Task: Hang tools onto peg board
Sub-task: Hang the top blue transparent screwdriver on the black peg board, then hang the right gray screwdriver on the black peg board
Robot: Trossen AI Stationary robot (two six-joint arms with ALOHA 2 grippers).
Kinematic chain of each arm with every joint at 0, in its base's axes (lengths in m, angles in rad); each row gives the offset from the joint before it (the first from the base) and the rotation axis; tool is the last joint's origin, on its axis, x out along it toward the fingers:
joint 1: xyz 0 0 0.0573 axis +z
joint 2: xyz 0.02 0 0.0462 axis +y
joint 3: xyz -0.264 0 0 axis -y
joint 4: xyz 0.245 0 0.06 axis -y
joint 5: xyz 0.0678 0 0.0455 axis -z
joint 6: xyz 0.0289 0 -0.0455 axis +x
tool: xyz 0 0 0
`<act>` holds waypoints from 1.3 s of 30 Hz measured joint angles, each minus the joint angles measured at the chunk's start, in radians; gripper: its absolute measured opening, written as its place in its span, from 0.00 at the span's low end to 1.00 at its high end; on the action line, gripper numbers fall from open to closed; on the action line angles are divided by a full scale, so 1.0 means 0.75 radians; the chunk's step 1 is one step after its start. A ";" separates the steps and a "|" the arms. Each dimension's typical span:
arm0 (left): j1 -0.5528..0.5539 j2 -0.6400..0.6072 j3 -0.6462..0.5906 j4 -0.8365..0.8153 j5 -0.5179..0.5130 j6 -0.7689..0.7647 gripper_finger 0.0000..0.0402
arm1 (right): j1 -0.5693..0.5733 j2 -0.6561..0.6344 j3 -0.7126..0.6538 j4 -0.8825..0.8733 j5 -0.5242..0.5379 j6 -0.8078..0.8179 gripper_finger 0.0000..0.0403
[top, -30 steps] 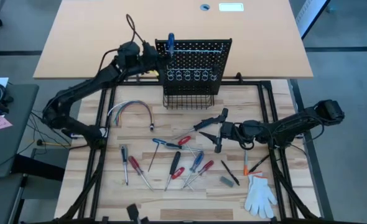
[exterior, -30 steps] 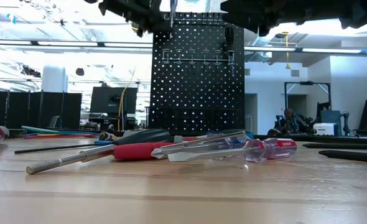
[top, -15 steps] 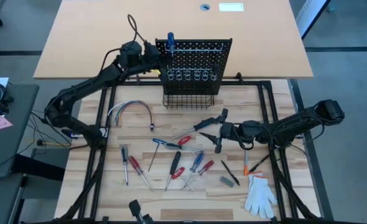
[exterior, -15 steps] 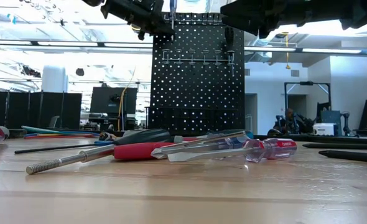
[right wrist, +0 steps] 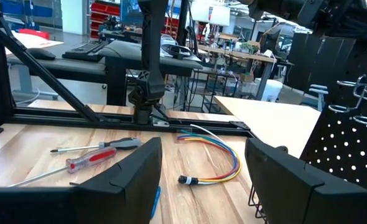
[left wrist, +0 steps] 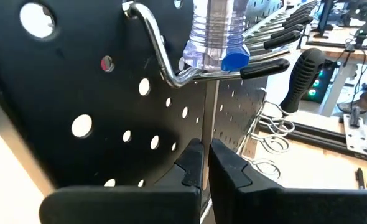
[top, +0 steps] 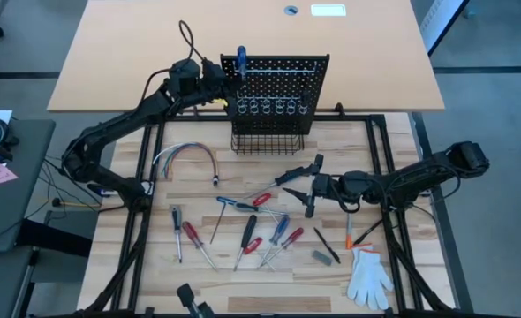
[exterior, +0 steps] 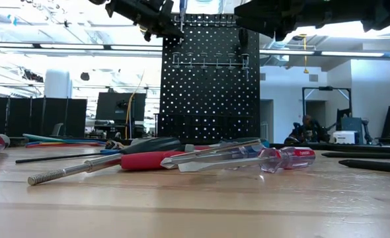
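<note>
Blue-handled clear screwdriver (left wrist: 216, 34) seated on black perforated peg board (top: 278, 75) hook; we see left gripper (left wrist: 202, 165) pinching its shaft, steadying; right gripper (top: 306, 183) wide, mid-desk.

The peg board (top: 278, 84) is black, dotted with holes, carrying silver rings (top: 275, 109) and a clear, blue-tipped screwdriver (left wrist: 218, 34). Red, blue and black tool handles (top: 260, 234) lie on the pale wood counter (top: 243, 283), beside a white glove (top: 368, 276).

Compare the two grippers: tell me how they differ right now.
The left gripper is up at the black perforated peg board, fingers shut on the blue-handled screwdriver's thin metal shaft. The right gripper hangs low over the scattered tools, fingers open and empty. Both have dark fingers.
</note>
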 joint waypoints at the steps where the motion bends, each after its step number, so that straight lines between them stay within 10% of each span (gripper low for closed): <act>1: 0.000 0.000 0.000 -0.004 0.000 0.000 0.00 | 0.000 0.000 0.000 0.000 0.000 0.000 0.59; 20: -0.004 -0.014 -0.016 -0.112 -0.005 0.019 0.37 | -0.002 0.000 0.000 0.001 -0.001 0.001 0.59; 39: -0.132 -0.286 -0.238 -0.583 -0.040 0.261 0.38 | -0.006 0.000 0.000 -0.024 -0.001 0.018 0.59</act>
